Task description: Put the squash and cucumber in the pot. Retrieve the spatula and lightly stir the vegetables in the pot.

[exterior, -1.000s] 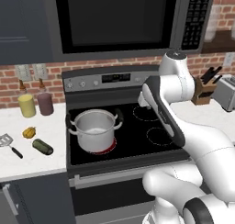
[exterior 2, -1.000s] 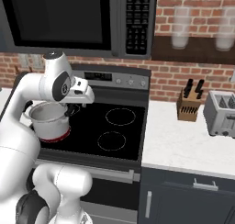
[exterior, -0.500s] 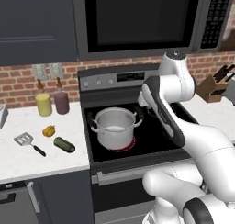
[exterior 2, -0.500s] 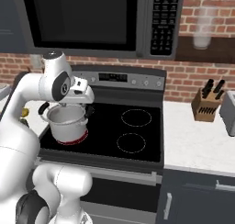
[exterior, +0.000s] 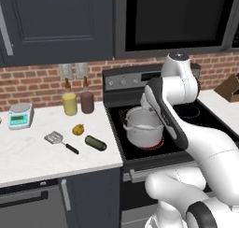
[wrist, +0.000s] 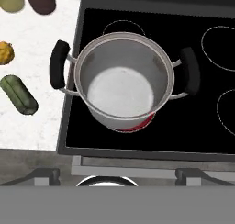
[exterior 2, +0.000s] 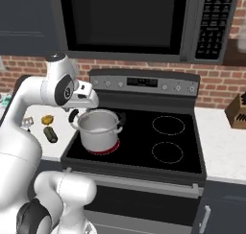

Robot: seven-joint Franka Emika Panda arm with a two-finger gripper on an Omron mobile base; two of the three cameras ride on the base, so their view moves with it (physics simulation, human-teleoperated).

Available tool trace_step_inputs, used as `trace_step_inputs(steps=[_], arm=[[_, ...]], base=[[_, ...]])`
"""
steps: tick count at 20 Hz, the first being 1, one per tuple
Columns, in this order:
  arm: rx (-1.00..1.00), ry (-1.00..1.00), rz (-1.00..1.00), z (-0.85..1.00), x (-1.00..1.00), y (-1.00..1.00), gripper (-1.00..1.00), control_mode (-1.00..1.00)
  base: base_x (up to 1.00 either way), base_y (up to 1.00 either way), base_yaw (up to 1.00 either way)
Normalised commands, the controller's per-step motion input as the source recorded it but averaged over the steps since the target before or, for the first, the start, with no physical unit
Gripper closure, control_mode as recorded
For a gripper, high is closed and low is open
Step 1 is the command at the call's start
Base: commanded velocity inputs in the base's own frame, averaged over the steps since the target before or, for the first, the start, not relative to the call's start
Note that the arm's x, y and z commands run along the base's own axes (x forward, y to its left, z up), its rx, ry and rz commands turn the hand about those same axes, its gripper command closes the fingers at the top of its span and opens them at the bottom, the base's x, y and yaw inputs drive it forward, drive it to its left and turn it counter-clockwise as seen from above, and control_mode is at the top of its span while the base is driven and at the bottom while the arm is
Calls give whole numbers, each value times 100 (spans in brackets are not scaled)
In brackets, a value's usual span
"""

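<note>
Drove left, bringing worktop [exterior: 37,157] into view (arm unmoved). Found pot [wrist: 124,83] empty on stove, squash [exterior: 78,129] beside cucumber [exterior: 95,143]. Could not tell fingers' state. Best reach squash from above.

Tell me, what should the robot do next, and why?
Probably swing the arm toward the counter and lower the pincer over the squash. The pot on the stove is empty, and the squash and the cucumber lie on the counter beside the stove, with the spatula nearby.
</note>
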Motion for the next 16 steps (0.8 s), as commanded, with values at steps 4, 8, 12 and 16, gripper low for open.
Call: trace_step_inputs(steps=[4,8,12,16], arm=[[0,0,0,0,0,0,-100,100],[0,0,0,0,0,0,-100,100],[0,0,0,0,0,0,-100,100],[0,0,0,0,0,0,-100,100]], base=[[0,57,0],[0,39,0],[0,32,0],[0,30,0]])
